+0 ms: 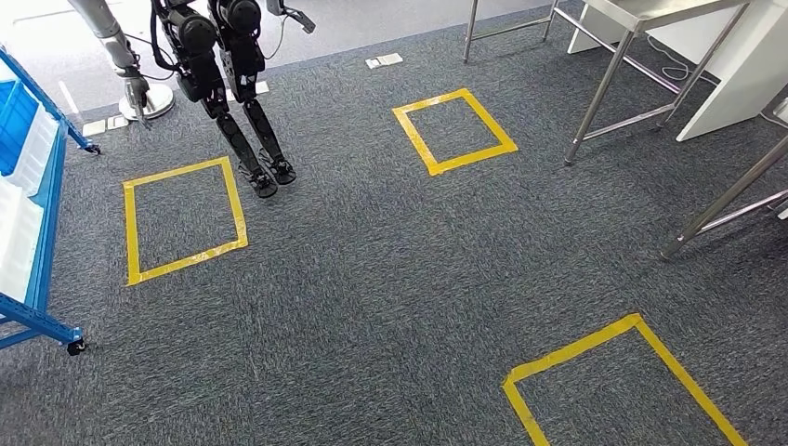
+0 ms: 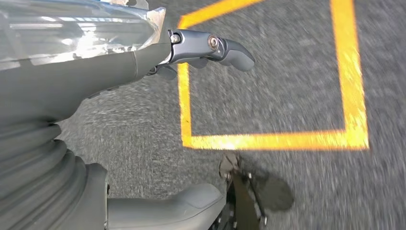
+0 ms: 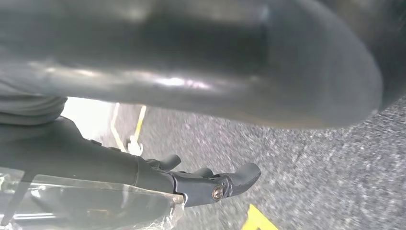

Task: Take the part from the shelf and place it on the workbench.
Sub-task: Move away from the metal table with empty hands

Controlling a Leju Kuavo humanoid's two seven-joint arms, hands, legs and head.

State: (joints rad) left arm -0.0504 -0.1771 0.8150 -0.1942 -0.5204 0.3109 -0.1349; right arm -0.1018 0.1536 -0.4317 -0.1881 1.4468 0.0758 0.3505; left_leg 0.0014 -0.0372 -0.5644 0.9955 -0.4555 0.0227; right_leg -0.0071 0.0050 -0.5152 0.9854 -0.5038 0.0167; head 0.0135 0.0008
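Part (image 2: 72, 28) clear, glossy, crinkled plastic against left robot hand (image 2: 191, 52)

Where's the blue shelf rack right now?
In the head view, the blue metal shelf rack with white trays stands at the far left edge on grey carpet, just left of the nearest yellow tape square.

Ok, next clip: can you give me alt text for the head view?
Grey carpet marked with yellow tape squares, seen from above. A blue shelf with white bins stands at the left edge, the metal legs of a workbench at the upper right, and the dark legs of a second robot at the top left.
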